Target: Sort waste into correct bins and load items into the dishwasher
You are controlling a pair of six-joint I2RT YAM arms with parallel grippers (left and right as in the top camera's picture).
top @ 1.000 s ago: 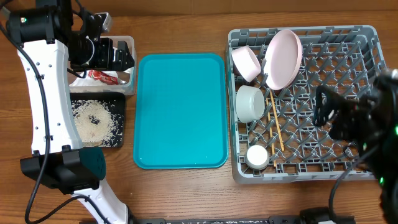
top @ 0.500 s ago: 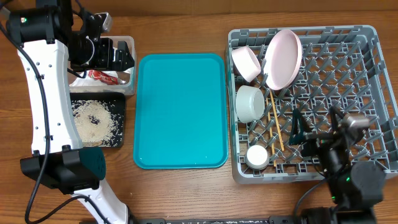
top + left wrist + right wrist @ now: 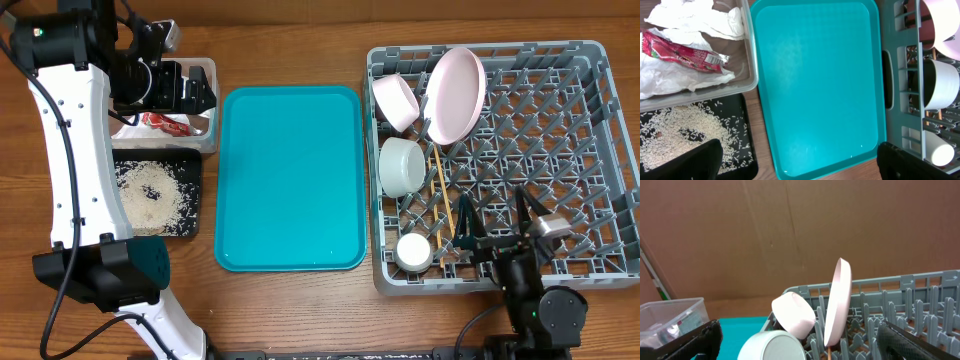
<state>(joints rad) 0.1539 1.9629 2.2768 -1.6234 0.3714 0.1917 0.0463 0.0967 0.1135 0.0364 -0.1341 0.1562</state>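
Note:
The grey dish rack (image 3: 590, 130) holds the upright plate (image 3: 455, 95), a pink bowl (image 3: 396, 100), a pale bowl (image 3: 403, 165), the cup (image 3: 413, 251) and the chopsticks (image 3: 443, 195). The clear tub (image 3: 207, 68) holds the napkin (image 3: 695, 17) and the red wrapper (image 3: 682, 52). Rice crumbs (image 3: 150, 190) lie in the black tray (image 3: 192, 228). My left gripper (image 3: 185, 88) is open and empty over the tub. My right gripper (image 3: 497, 215) is open and empty, above the rack. The right wrist view shows the plate (image 3: 837, 302) and both bowls.
The teal serving tray (image 3: 290, 180) lies bare between the bins and the rack. The left arm's white links run down the table's left side. The right arm's base sits at the front edge, below the rack. A brown cardboard wall stands behind the table.
My right arm has come down above the rack, with the gripper now facing the dishes. The left arm has not moved.

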